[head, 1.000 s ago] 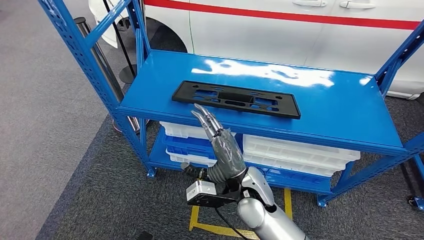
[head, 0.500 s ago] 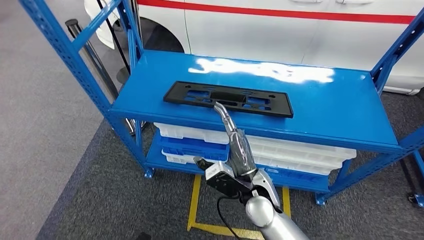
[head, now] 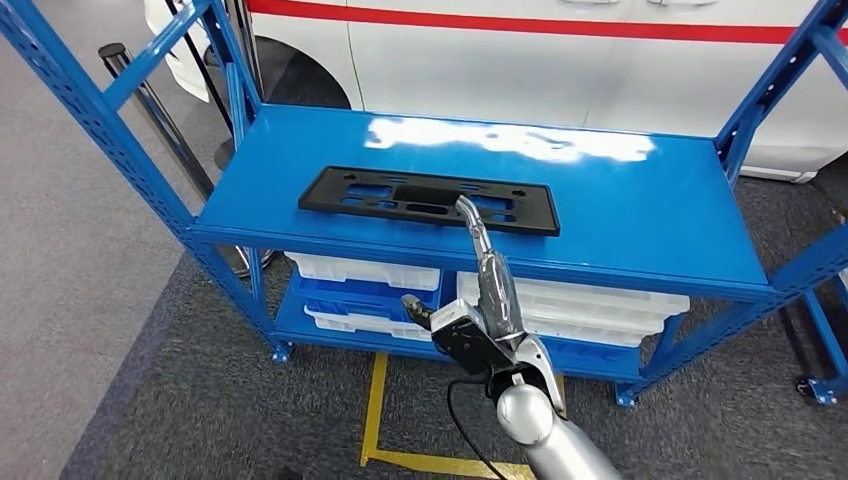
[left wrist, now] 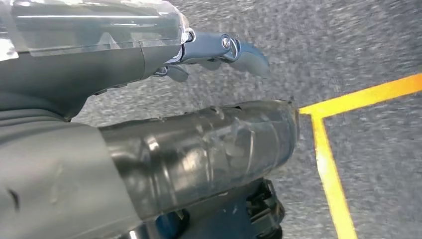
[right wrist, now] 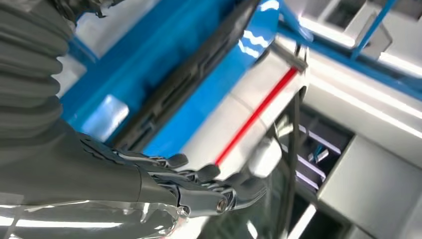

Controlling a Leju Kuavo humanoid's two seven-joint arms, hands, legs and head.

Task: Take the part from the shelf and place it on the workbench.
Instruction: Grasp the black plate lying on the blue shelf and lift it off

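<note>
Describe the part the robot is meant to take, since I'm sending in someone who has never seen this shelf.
Find the blue metal shelf in front of the white car. On its top level lies a flat black plate, long and narrow with cut-out slots. The white trays sit on the level below, and the right hand reaches up toward the plate's near edge.

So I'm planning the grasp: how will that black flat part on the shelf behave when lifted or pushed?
The black part looks like a thin moulded frame with cutouts, so probably light and fairly stiff, perhaps flexing slightly if lifted by one end. Lying flat on the glossy blue shelf, it will likely slide rather than tip when the right hand pushes it.
</note>
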